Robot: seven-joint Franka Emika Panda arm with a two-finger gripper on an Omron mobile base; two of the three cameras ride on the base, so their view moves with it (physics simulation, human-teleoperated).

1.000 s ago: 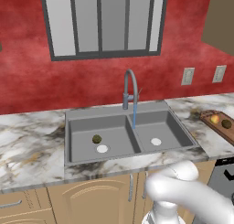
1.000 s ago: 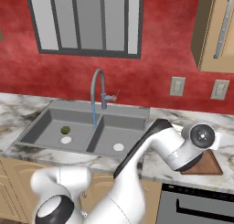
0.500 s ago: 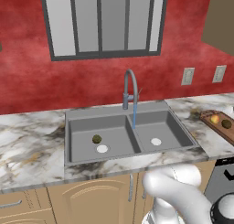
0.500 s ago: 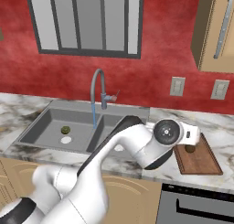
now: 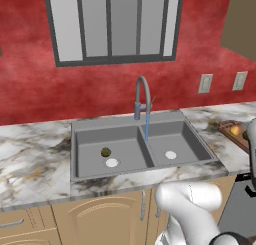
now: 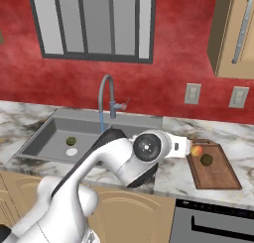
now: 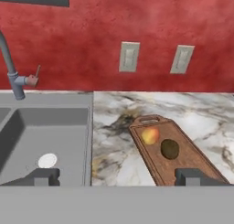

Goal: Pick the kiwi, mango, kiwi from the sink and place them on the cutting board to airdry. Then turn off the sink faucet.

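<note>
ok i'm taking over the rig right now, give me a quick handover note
Gripper: open, empty, near the counter between sink and board.
Board: mango and dark kiwi lie on it, side by side.
Sink: green kiwi sits in the left basin, beside the drain.
Faucet: water runs into the right basin.
Done: mango and one kiwi moved.
Left: bring the green kiwi to the board, then turn off the faucet.

Marble counter (image 5: 35,154) holds grey sink (image 5: 80,139) and cutting board (image 6: 218,175).
</note>
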